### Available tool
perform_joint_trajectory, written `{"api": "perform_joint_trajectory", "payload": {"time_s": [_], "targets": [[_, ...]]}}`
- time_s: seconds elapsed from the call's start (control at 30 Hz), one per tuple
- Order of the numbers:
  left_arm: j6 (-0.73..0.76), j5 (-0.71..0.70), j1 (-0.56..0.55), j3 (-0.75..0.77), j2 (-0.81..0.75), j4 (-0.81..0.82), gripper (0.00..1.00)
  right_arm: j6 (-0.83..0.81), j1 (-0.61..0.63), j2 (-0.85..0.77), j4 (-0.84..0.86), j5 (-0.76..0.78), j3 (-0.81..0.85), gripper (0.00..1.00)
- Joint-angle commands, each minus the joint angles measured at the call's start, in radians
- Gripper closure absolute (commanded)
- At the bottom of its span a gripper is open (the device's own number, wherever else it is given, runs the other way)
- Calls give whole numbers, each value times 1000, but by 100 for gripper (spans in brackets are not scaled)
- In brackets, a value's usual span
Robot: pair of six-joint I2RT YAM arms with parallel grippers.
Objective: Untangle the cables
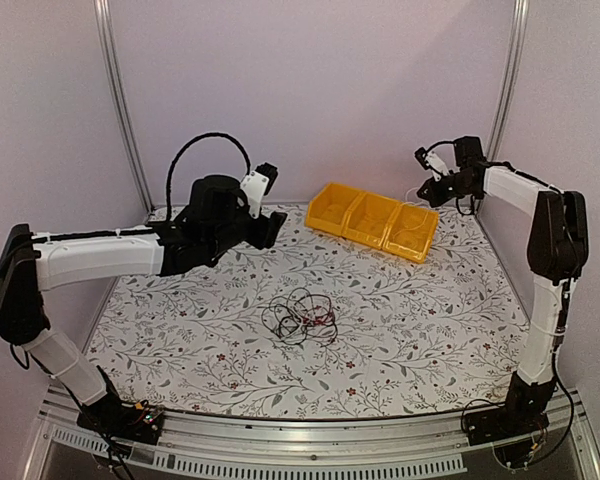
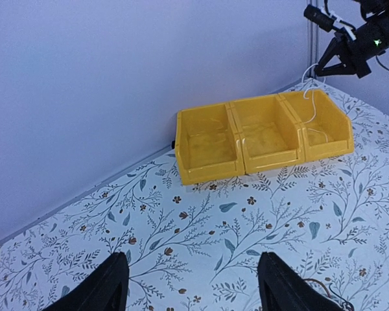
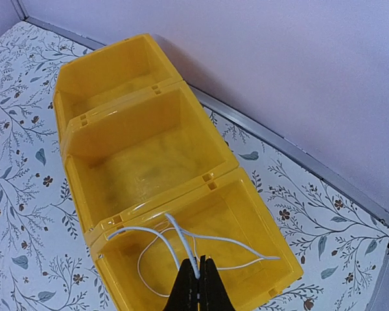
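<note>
The cables (image 1: 298,318), thin black and red wires, lie in a small tangle on the flowered table mid-front. A separate white cable (image 3: 181,238) loops into the rightmost yellow bin (image 3: 272,240). My right gripper (image 3: 199,277) is shut on this white cable just above that bin, and in the top view it hangs at the back right (image 1: 427,192). Raised over the back left of the table, my left gripper (image 1: 272,226) stands open and empty, well away from the tangle. Its fingertips (image 2: 110,285) frame bare tablecloth in the left wrist view.
Three joined yellow bins (image 1: 378,220) stand at the back of the table; the left and middle ones look empty. Walls close off the back and both sides. A metal rail (image 1: 310,440) runs along the front edge.
</note>
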Motion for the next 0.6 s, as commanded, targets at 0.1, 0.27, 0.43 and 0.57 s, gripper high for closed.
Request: {"api": "perform_joint_trajectory", "payload": {"time_s": [0.1, 0.27, 0.43, 0.57], "targets": [[20, -22, -29, 9, 15, 1, 30, 15, -1, 149, -121, -8, 95, 100], [31, -31, -43, 9, 21, 1, 30, 13, -2, 213, -154, 36, 149, 100], [27, -27, -46, 11, 27, -1, 30, 10, 7, 239, -162, 54, 160, 98], [15, -11, -47, 18, 33, -10, 29, 3, 23, 213, -190, 88, 169, 82]]}}
